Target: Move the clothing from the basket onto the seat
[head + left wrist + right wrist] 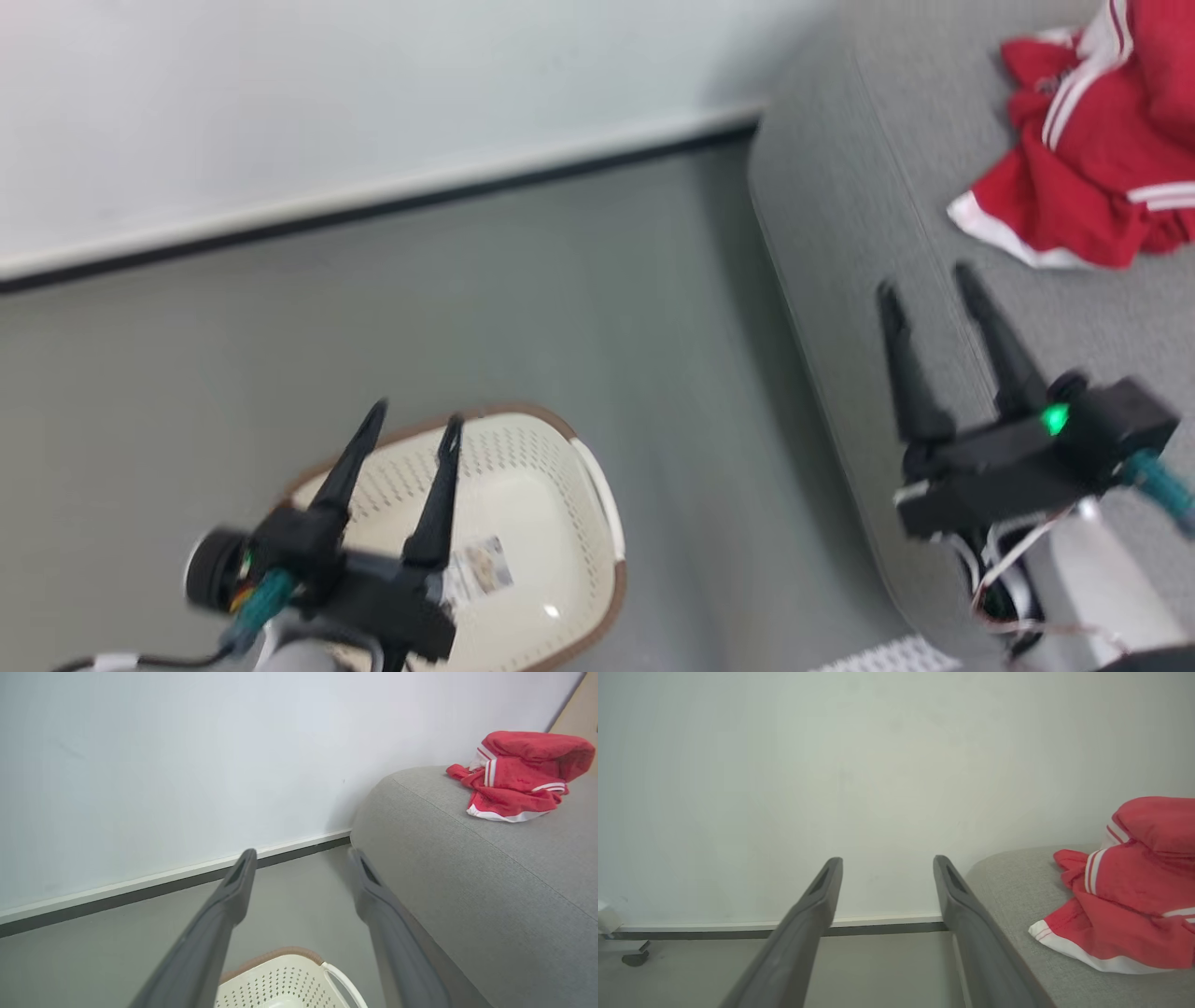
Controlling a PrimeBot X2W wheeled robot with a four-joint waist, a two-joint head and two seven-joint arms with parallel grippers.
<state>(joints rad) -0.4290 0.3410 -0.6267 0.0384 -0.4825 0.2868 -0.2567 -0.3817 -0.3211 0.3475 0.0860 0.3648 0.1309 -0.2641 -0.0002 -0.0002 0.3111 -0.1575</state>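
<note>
Both my grippers stand released and hold nothing: my left gripper (416, 413) hangs spread above the basket (560, 467), and my right gripper (924, 280) hovers with fingers apart over the front of the seat (934, 168). The clothing (1092, 196) lies heaped on the seat cushion, well in from its rounded edge, with its white hem near my right fingertips but not touching them. The basket stands on the floor just beside the seat, and what I see of its inside is bare, so I judge the job far from done. Part of its bottom, though, sits behind my own left fingers, and a garment could be missed there. The nearer risk is my right arm: a careless sweep toward the pile could snag that loose hem and drag the soft fabric off the cushion. Dropping my left arm could also knock the light basket aside. A paper label (478, 567) lies in the basket's bottom, its print too blurred to read. I can make out no brand on the red fabric — only white stripes.
</note>
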